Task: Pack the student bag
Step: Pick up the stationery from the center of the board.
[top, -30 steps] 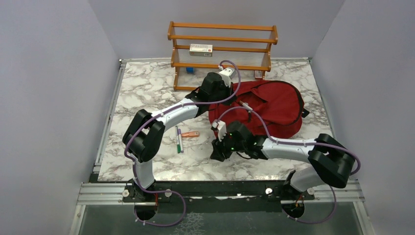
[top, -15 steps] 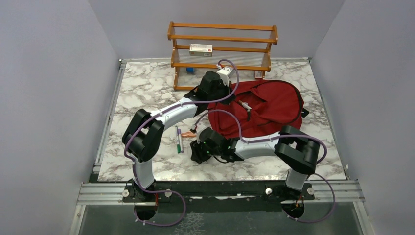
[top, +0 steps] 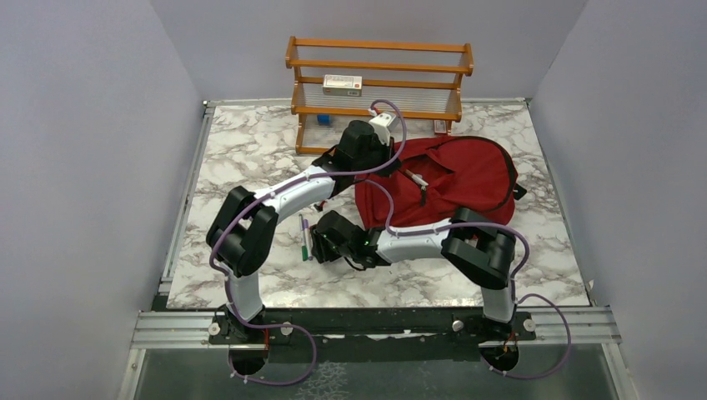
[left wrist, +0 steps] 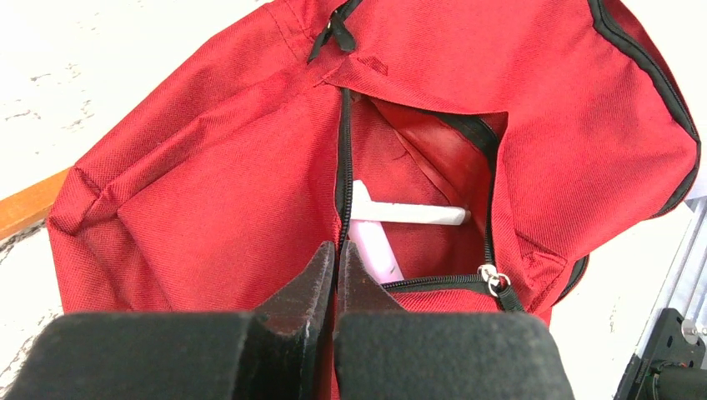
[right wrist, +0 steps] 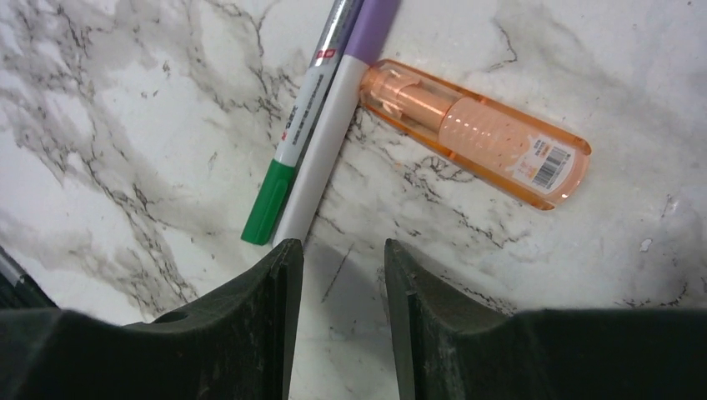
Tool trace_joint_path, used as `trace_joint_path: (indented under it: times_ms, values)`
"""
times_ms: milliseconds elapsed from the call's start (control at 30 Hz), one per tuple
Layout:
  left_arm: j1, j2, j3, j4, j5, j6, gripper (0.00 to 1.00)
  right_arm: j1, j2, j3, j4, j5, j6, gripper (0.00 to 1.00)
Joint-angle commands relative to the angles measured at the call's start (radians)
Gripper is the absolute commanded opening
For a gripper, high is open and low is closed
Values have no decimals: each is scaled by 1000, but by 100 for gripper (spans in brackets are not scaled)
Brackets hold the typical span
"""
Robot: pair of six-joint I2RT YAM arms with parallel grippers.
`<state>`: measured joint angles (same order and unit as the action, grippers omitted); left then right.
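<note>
- Right arm has swung left, away from the bag's front, so the right end effector (top: 323,242) now hangs over the green pen (right wrist: 288,142), purple pen (right wrist: 329,150) and orange marker (right wrist: 479,137). Its jaws are apart with nothing between them.
- Left end effector (left wrist: 336,250) has not shifted. It is clenched, apparently pinching the zip edge of the pocket (left wrist: 417,192).
- Bag (top: 450,179) lies flat at the far right of the surface (top: 250,158), just before the shelf (top: 379,75). White pens (left wrist: 408,214) are already inside the pocket.
- Handling, as a judgement: the bag is soft, limp cloth that sags and folds. Take hold at a zip edge or seam, since a broad panel would only bunch up.
- The pens look light, hard and smooth, and likely to roll. A grip across the barrel at mid-length should hold them.
- The surface is glossy marble, probably slippery, so things may skate when nudged.
- Plain walls close in on three sides, leaving open room at the near side.
</note>
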<state>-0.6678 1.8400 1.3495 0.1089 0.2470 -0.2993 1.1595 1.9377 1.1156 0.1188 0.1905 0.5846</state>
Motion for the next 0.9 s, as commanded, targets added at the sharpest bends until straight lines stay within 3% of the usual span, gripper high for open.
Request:
trace_joint_path:
  times_ms: [0,400,867]
  values:
    - [17,-51,7,8,0,9,0,8,39,47,-52,85,27,45]
    - [16,-57,3,8,-4,15,0,8,82,99,-60,109,23,43]
    - [16,-76,2,10,1,21,0,8,51,46,41,91,10,43]
